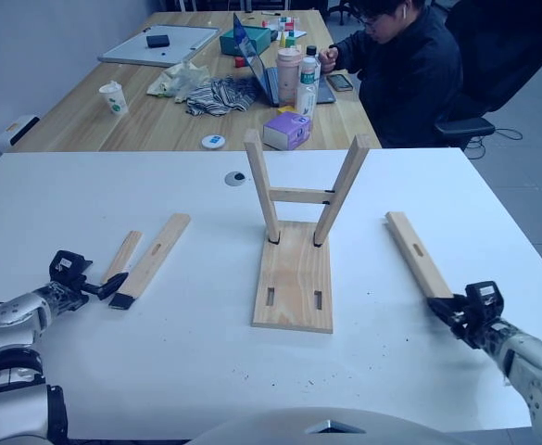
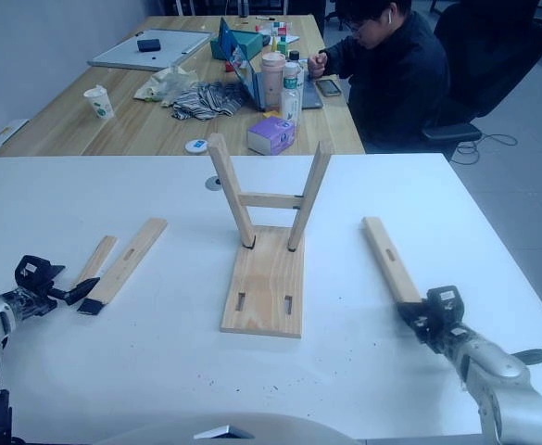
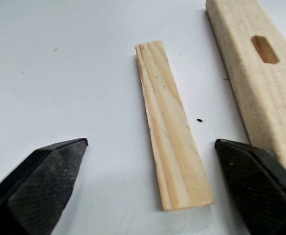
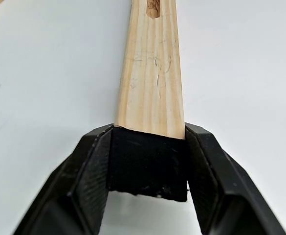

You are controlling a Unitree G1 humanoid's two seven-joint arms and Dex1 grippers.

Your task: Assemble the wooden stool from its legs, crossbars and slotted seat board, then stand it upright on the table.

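The seat board (image 1: 294, 287) is being kept flat in the middle of the table (image 1: 187, 371); two legs (image 1: 263, 190) are being held up in its slots at 12 o'clock, with a crossbar (image 1: 298, 196) joined between them. At 3 o'clock a loose leg (image 1: 417, 252) is being pinched at its near tip by the right gripper (image 4: 150, 132), closed on both sides. At 9 o'clock a short crossbar (image 1: 124, 254) and a second loose leg (image 1: 156, 256) are lying side by side; the left gripper (image 1: 102, 289) is being held wide open around the short crossbar's near end, with nothing in it. The loose leg is being gripped only at its tip, so it could be tipped or dropped when lifted; the two legs could be knocked over if bumped.
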